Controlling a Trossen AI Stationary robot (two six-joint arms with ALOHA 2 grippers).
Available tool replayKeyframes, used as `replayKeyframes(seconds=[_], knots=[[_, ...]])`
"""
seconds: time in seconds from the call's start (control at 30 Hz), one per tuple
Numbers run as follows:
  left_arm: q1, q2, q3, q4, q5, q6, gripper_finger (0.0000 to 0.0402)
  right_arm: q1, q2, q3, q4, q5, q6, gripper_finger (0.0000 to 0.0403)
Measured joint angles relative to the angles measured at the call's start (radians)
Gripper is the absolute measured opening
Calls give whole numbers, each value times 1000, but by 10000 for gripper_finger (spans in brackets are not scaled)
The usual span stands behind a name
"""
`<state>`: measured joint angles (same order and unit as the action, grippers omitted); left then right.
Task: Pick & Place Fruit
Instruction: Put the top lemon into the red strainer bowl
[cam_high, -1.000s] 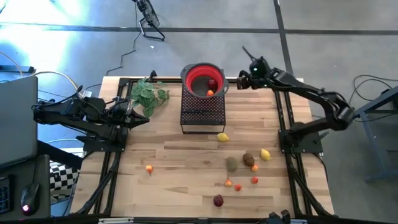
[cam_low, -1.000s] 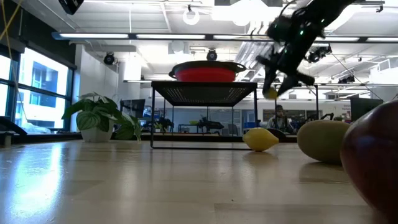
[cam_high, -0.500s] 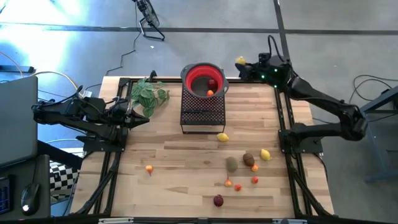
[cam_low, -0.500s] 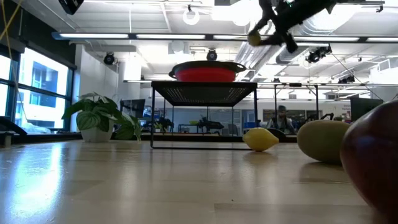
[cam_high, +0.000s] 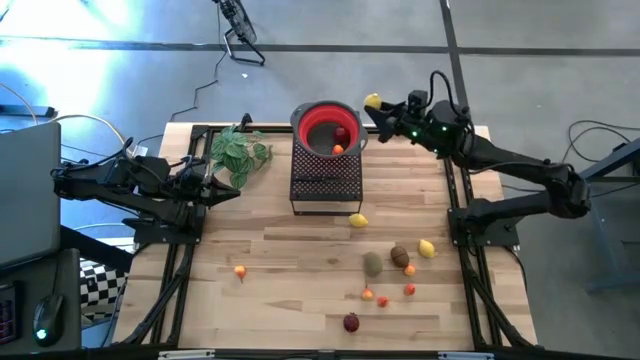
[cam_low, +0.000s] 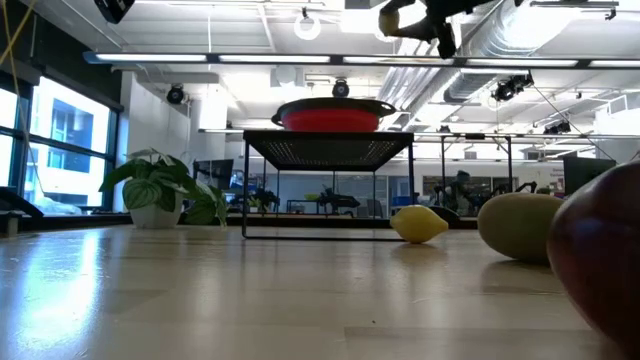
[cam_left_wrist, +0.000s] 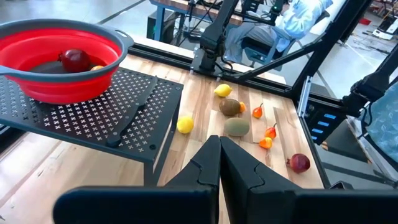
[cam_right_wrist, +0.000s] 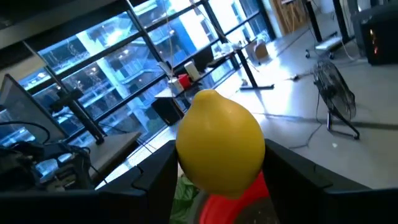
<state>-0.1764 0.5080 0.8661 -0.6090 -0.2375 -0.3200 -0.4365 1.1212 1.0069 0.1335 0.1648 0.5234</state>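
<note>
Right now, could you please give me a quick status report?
Right gripper shut on yellow lemon, raised beside red bowl. Left gripper shut, parked by the table's left edge. Nothing in the way.

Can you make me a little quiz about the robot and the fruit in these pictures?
1. True or false: the right end effector holds a round yellow lemon.
2. What holds up the red round bowl? A) the wooden table B) a black mesh stand C) the leafy plant
3. Fill in: the left end effector is ____.

Key: 1 true. 2 B, the black mesh stand. 3 shut.
</note>
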Motion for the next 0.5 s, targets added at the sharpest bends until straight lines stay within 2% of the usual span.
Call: replayKeyframes(seconds=[0.3,0.5], knots=[[0,0,0,0,0,0,0,107,116,170,-12,43,-109,197],[0,0,0,0,0,0,0,117,257,381,-226,48,-154,197]])
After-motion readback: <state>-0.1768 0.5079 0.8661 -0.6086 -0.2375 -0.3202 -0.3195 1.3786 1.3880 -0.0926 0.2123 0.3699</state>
